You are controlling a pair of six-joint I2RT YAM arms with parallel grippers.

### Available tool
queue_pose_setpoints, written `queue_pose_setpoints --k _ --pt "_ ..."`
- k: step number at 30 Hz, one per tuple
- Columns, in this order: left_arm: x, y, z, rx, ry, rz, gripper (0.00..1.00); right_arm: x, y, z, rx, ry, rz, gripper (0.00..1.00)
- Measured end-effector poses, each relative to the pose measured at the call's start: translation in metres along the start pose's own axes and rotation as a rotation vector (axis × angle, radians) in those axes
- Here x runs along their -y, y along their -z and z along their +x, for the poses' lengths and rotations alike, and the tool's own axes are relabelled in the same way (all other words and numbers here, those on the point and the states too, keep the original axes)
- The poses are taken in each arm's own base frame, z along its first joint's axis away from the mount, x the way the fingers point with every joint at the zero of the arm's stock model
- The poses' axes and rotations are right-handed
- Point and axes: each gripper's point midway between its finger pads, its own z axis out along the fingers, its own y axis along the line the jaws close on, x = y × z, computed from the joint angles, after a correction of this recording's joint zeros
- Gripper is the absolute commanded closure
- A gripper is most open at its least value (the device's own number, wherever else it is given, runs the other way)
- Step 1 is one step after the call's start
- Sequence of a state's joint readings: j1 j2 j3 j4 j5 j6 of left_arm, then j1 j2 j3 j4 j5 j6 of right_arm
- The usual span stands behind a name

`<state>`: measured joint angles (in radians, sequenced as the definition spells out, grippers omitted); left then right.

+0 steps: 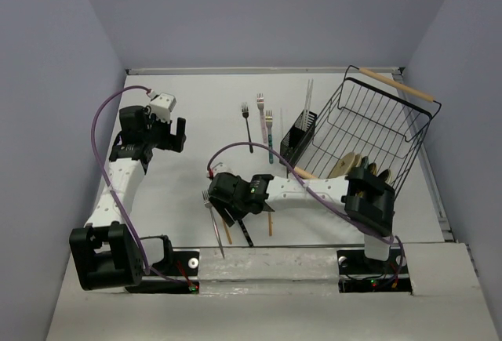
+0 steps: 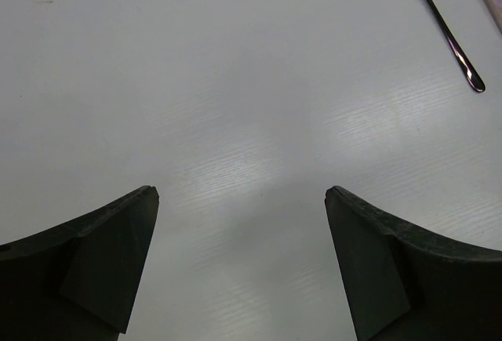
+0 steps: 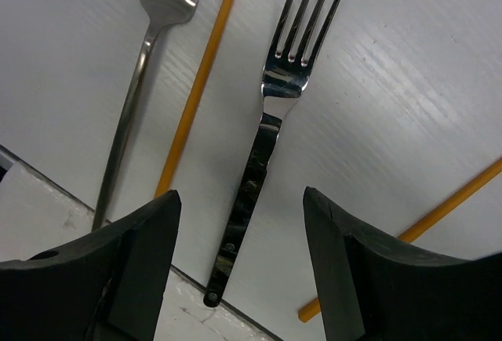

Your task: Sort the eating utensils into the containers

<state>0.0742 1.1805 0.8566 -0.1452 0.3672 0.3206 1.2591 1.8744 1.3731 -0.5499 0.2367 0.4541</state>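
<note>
"Right wrist view: the right gripper [image 3: 239,200] is spread wide above the glossy black-handled metal fork [image 3: 267,145], handle running between its fingers [image 3: 133,263], touching neither."

"Then drop straight, pinch mid-handle, and avoid the orange wooden chopstick [image 3: 200,82] just beside it, I'd say."

"Where's that from the small black slotted cutlery holder [image 1: 296,139]?"

"Well nearer the arms [image 1: 314,192], leftward. The left gripper [image 2: 241,196], far left of the holder, gapes wide, empty."

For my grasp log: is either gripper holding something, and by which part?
Nothing is held. Right gripper: open above the handle of the dark fork. Left gripper: open above the table.
</note>
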Motion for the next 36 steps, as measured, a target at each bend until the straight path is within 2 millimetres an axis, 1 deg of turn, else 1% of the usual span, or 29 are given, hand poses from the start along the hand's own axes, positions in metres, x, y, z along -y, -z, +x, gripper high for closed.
queue_pose_setpoints --k 4,5,8,9,11,13,14,16,20,21,23,30,32,33,35,36 --pt "0.001 0.0 -0.001 0.003 -0.001 0.004 0.01 0.001 -0.016 0.014 -0.046 -0.012 0.019 0.37" --pt "0.001 0.0 -0.001 0.004 -0.001 0.007 0.01 0.001 -0.019 0.016 -0.053 -0.012 0.022 0.41" --pt "0.003 -0.001 0.002 0.001 0.0 0.014 0.01 0.003 -0.031 0.026 -0.085 -0.019 0.041 0.46" --pt "0.003 -0.001 0.003 -0.001 0.001 0.016 0.01 0.004 -0.032 0.028 -0.089 -0.019 0.045 0.51" --pt "0.004 -0.001 0.004 -0.001 0.001 0.019 0.01 0.004 -0.033 0.028 -0.088 -0.025 0.052 0.57" --pt "0.004 -0.001 0.003 0.001 0.001 0.021 0.01 0.005 -0.034 0.028 -0.087 -0.032 0.058 0.7" --pt "0.005 -0.001 0.003 0.002 0.001 0.022 0.01 0.005 -0.034 0.028 -0.087 -0.033 0.059 0.7" --pt "0.005 0.0 0.002 0.004 0.0 0.023 0.01 0.005 -0.034 0.028 -0.084 -0.038 0.061 0.77" --pt "0.005 0.0 0.002 0.005 0.0 0.024 0.01 0.007 -0.035 0.026 -0.075 -0.053 0.078 0.85" --pt "0.005 0.0 0.002 0.005 0.0 0.024 0.01 0.008 -0.035 0.026 -0.071 -0.057 0.082 0.93" --pt "0.005 0.0 0.002 0.005 0.0 0.025 0.01 0.009 -0.035 0.025 -0.067 -0.067 0.091 1.0" --pt "0.005 0.0 0.002 0.006 0.0 0.024 0.01 0.016 -0.035 0.02 -0.053 -0.078 0.107 1.0" --pt "0.005 0.0 0.002 0.007 -0.001 0.025 0.01 0.015 -0.032 0.014 -0.036 -0.076 0.097 1.0" --pt "0.005 0.0 0.002 0.007 0.0 0.025 0.01 0.015 -0.029 0.01 -0.023 -0.072 0.089 1.0" --pt "0.005 0.0 0.002 0.007 0.0 0.025 0.01 0.011 -0.018 -0.008 0.033 -0.06 0.053 1.0" --pt "0.005 0.0 0.002 0.007 0.0 0.025 0.01 0.008 -0.008 -0.022 0.08 -0.057 0.028 1.0"
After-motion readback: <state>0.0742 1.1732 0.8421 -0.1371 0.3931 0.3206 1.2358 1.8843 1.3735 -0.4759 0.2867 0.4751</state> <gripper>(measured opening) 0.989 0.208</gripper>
